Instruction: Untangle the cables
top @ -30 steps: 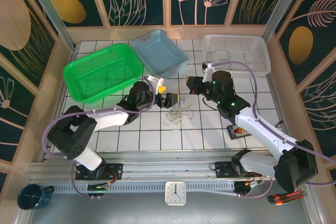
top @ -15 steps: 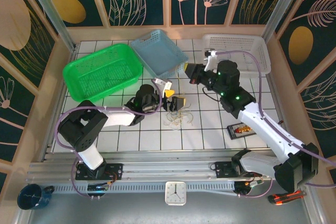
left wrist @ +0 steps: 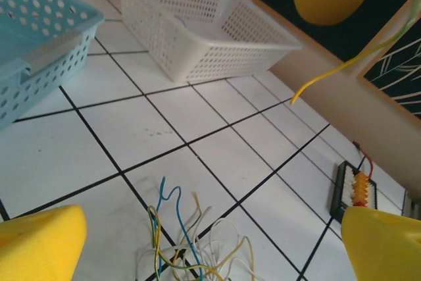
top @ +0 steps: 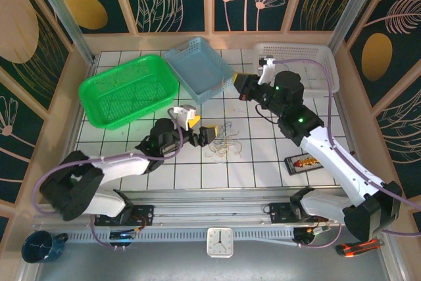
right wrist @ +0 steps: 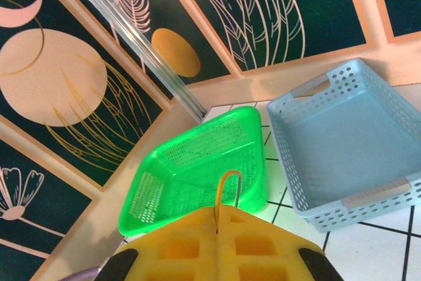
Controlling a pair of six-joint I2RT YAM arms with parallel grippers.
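Top external: right end effector (top: 235, 83), shut on 1 yellow cable (right wrist: 228, 172), had lifted off the clump (top: 223, 141), likely freeing it; left end effector (top: 203, 127) stood open, empty.

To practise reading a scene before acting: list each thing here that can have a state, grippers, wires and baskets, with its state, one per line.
Clump of thin blue, white and yellow wires, tangled, lying loose.
Left gripper, open, at that clump.
Right gripper, shut on a thin yellow wire.
Green plastic basket, empty.
Blue plastic basket, empty.
White plastic basket, upright, contents unclear.
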